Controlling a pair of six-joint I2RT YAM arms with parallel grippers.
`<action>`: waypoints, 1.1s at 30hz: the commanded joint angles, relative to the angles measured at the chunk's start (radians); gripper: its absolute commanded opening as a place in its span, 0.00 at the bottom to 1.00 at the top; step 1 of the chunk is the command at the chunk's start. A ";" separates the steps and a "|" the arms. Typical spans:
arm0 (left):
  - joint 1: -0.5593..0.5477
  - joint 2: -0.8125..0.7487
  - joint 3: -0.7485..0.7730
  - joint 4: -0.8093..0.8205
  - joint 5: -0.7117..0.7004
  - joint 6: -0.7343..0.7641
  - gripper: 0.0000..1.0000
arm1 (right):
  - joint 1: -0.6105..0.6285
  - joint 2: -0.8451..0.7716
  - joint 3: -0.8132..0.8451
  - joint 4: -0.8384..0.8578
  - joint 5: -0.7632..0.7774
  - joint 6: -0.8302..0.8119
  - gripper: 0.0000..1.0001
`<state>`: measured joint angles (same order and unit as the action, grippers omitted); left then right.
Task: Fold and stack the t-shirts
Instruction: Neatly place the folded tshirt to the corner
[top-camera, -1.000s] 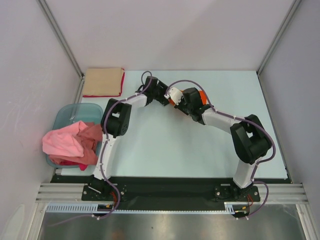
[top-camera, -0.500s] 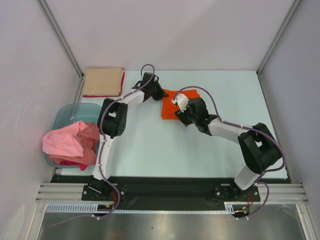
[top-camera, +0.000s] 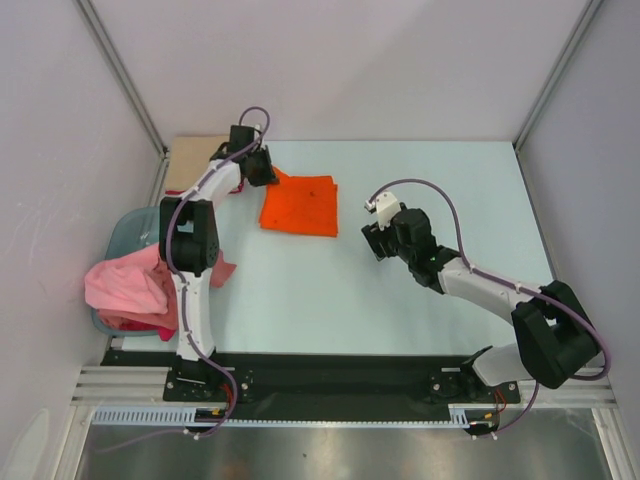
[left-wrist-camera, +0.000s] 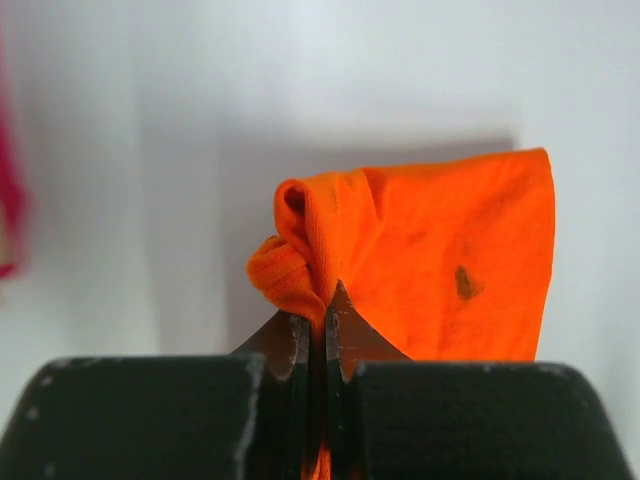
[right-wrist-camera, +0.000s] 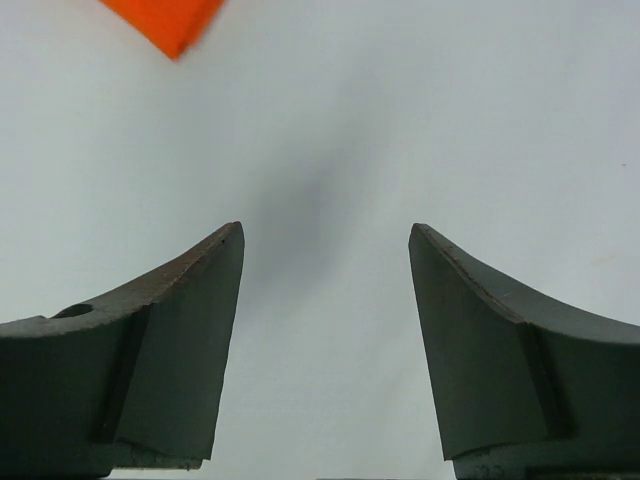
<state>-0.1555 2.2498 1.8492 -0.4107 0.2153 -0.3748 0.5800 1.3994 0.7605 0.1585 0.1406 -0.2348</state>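
A folded bright orange t-shirt (top-camera: 300, 205) lies on the pale table, back left of centre. My left gripper (top-camera: 262, 168) is shut on its bunched left corner; in the left wrist view the orange cloth (left-wrist-camera: 440, 270) is pinched between the closed tips (left-wrist-camera: 317, 318). A folded tan t-shirt (top-camera: 190, 160) over a red one sits at the back left corner, partly hidden by the left arm. Pink and red t-shirts (top-camera: 130, 285) spill out of the tub. My right gripper (top-camera: 375, 243) stands open over bare table to the right of the orange shirt, whose corner (right-wrist-camera: 165, 20) shows above its fingers.
A translucent blue-green tub (top-camera: 122, 238) stands at the left edge under the loose shirts. Grey walls and metal frame posts close in the table at the back and both sides. A black rail (top-camera: 330, 375) runs along the near edge.
The left gripper shut on the orange shirt and dragged it left toward the tan stack. The right gripper let go, opened and drew back to the right.
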 joint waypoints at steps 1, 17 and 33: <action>0.033 0.008 0.181 -0.163 -0.089 0.221 0.00 | 0.027 -0.027 -0.036 0.068 -0.019 0.042 0.71; 0.065 -0.122 0.251 -0.200 -0.505 0.517 0.00 | 0.029 0.000 -0.104 0.181 -0.084 0.042 0.71; 0.080 -0.203 0.212 -0.002 -0.510 0.665 0.00 | 0.027 -0.008 -0.115 0.171 -0.085 0.035 0.71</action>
<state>-0.0853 2.0987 2.0056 -0.4706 -0.2882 0.2333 0.6067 1.3972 0.6483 0.2886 0.0620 -0.2092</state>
